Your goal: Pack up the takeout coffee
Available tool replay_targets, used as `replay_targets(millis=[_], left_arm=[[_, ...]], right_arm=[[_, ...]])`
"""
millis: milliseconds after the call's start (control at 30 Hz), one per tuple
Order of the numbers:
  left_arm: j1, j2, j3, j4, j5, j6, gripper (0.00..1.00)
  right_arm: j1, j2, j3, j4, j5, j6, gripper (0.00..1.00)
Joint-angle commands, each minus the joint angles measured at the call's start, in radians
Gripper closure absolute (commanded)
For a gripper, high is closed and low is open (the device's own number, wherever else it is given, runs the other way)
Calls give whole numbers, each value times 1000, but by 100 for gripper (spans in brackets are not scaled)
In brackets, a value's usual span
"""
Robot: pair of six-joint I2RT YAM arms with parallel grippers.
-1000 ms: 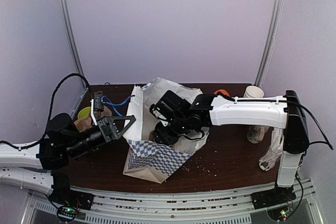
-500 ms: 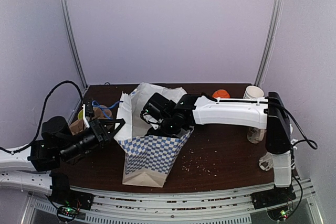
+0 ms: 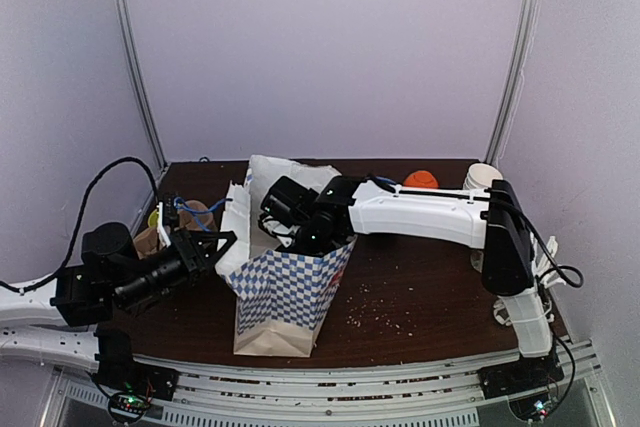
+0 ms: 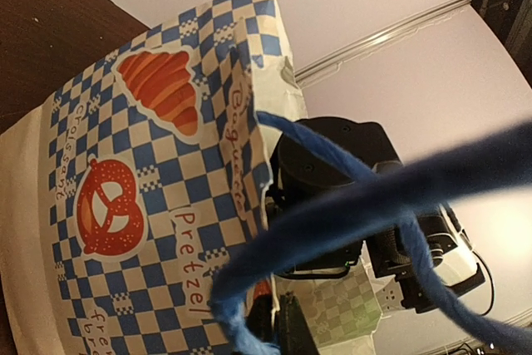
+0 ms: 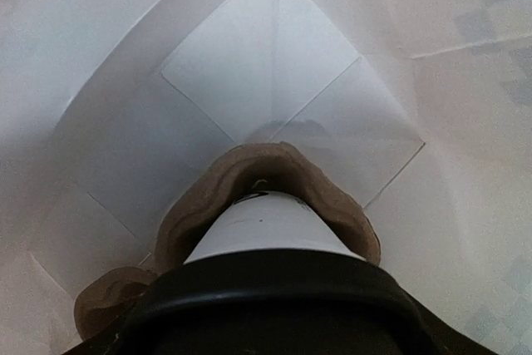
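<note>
Takeout coffee [image 5: 264,226] hangs inside the bag [image 3: 290,287], clear of its walls.

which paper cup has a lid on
The cup down inside the checkered bag: it wears a black lid. The cup stack at back right is lidless.

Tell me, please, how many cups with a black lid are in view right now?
1. The lidded cup is inside the checked paper bag, a brown cup carrier around its lower part. Others could be hidden behind the bag.
</note>
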Motion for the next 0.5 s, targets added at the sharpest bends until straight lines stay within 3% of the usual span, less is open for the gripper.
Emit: replay_targets(millis=[0, 467], left_arm=[[6, 9, 36, -14, 1, 16, 100], [6, -3, 51, -32, -2, 35, 100]], right_arm=[[10, 86, 14, -105, -12, -21, 24], [23, 169, 22, -154, 38, -47, 24]])
